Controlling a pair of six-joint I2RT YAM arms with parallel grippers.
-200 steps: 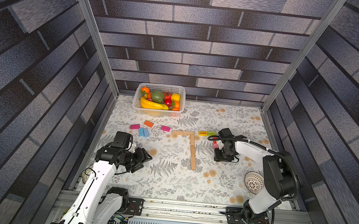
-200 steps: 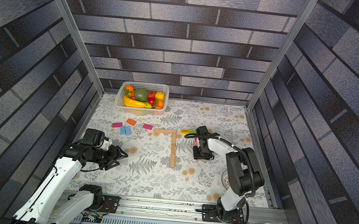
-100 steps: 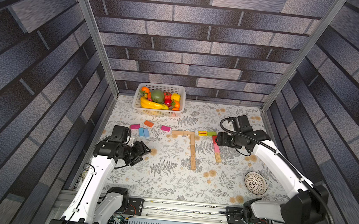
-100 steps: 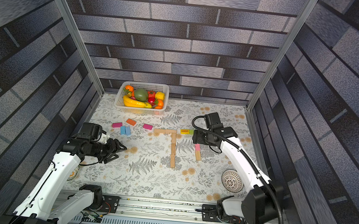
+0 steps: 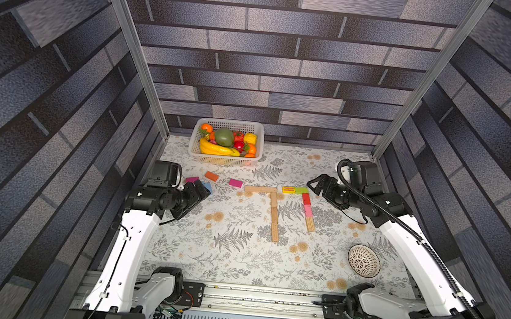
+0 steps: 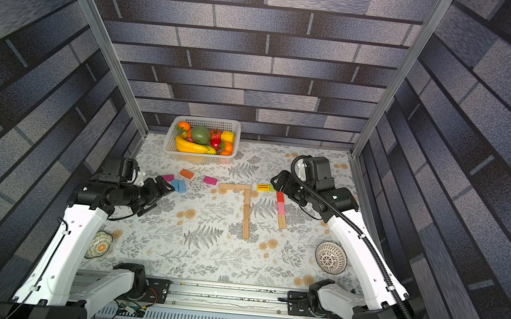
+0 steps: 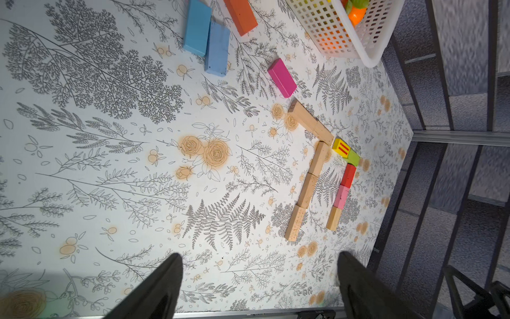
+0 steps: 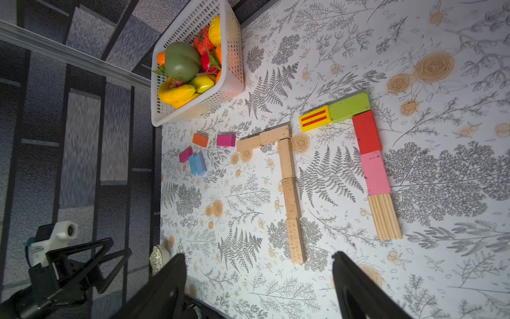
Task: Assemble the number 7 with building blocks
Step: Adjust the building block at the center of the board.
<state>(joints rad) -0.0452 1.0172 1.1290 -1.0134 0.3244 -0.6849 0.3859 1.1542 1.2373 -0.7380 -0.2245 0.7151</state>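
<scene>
Near the fruit basket [image 5: 222, 161], loose blocks [image 5: 235, 183]; both arms' jaws wide apart, empty.

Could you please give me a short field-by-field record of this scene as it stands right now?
wooden 7: tan blocks, short bar joined to a longer stem, flat on the table
coloured 7: yellow and green bar; red, pink and ridged tan stem; beside the wooden one, on the right arm's side
loose blocks: orange block, magenta blocks, blue blocks, near the left arm
basket: white, holds toy fruit, far edge
bowl: white, perforated, by the right arm
left gripper: open, empty
right gripper: open, empty
</scene>
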